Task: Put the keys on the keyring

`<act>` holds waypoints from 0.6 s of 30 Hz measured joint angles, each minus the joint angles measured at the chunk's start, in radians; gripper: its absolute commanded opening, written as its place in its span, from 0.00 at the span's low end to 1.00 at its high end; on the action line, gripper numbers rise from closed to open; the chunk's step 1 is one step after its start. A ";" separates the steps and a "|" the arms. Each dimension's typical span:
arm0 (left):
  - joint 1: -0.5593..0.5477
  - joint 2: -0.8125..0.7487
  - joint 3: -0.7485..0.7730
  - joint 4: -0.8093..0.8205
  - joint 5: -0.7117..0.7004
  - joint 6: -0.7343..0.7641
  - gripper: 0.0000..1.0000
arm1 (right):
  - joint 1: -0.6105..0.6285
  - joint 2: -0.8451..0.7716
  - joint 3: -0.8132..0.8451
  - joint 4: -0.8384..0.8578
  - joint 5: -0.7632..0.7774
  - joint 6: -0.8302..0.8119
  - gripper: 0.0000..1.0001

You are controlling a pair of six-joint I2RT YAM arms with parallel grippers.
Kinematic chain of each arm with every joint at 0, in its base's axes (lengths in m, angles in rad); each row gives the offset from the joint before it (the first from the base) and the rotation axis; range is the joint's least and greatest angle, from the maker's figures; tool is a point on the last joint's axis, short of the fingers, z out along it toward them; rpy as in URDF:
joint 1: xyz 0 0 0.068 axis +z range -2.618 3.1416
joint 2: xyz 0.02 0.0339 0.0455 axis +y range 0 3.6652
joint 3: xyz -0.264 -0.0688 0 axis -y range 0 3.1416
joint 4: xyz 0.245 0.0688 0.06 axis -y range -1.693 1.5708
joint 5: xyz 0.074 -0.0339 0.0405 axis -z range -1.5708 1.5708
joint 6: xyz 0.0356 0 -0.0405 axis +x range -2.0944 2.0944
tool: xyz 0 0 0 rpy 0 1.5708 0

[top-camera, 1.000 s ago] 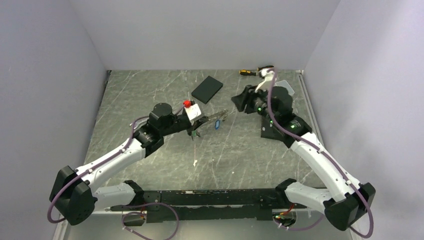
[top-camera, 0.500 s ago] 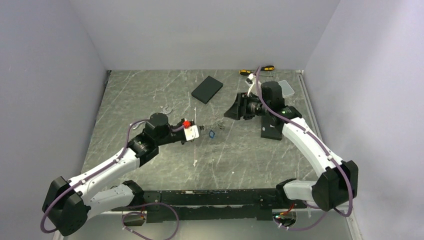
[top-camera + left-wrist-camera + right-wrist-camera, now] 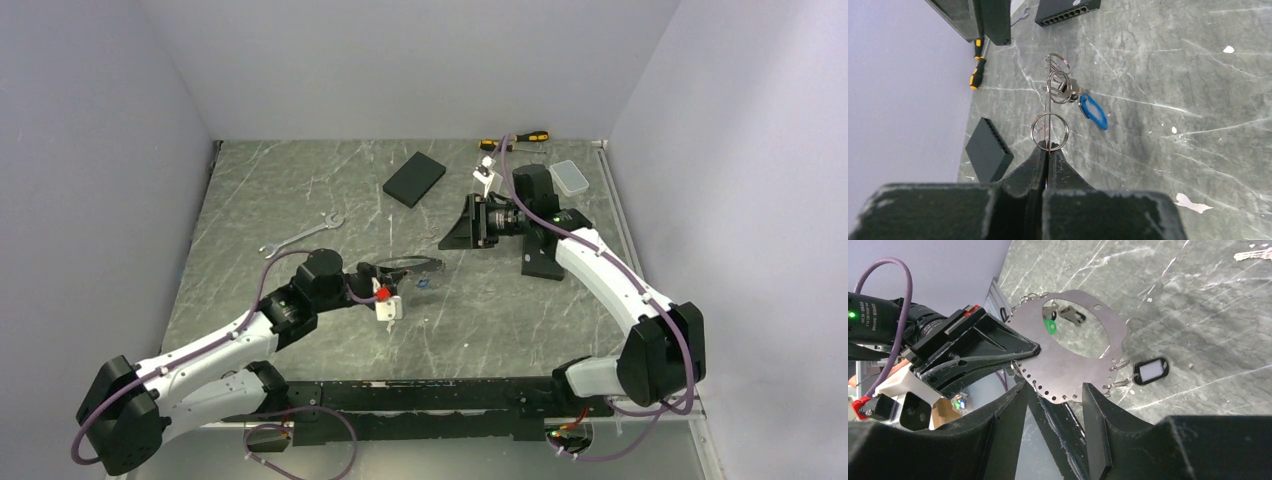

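The keyring [image 3: 1068,371] is a flat silver oval band with small holes along its rim. My left gripper [image 3: 1048,149] is shut on its edge; in the left wrist view the keyring [image 3: 1049,107] shows edge-on as a thin line, and in the top view it [image 3: 408,264] is held above the table. Hanging from it are a blue tag [image 3: 1093,111], a green-headed key [image 3: 1050,326] and a black tag [image 3: 1150,371]. My right gripper [image 3: 1053,397] is open, its fingers still short of the keyring. The left gripper [image 3: 993,347] shows at the left of that view.
A silver wrench [image 3: 300,235] lies left of centre. A black box [image 3: 414,178] sits at the back, another black block [image 3: 545,262] is under the right arm. Screwdrivers [image 3: 515,140] and a clear tub [image 3: 570,177] lie at the back right. A loose key [image 3: 1253,255] lies on the table.
My left arm has drawn back toward the near edge with the keyring, which now lies flatter. My right gripper has swung left and down toward it.
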 measured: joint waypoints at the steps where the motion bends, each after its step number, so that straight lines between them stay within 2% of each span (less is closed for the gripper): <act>1: -0.004 -0.004 -0.005 0.007 -0.006 0.012 0.00 | 0.000 0.004 -0.001 0.000 -0.005 0.002 0.48; 10: -0.021 -0.017 -0.010 0.027 -0.032 0.051 0.00 | 0.013 0.028 -0.053 0.036 -0.039 0.027 0.50; 13: -0.021 -0.017 -0.010 0.023 -0.039 0.047 0.00 | 0.015 0.017 -0.073 0.058 -0.037 0.021 0.57; 18: -0.021 -0.016 -0.005 0.006 -0.063 0.013 0.00 | 0.015 -0.135 -0.214 0.171 0.005 0.016 0.60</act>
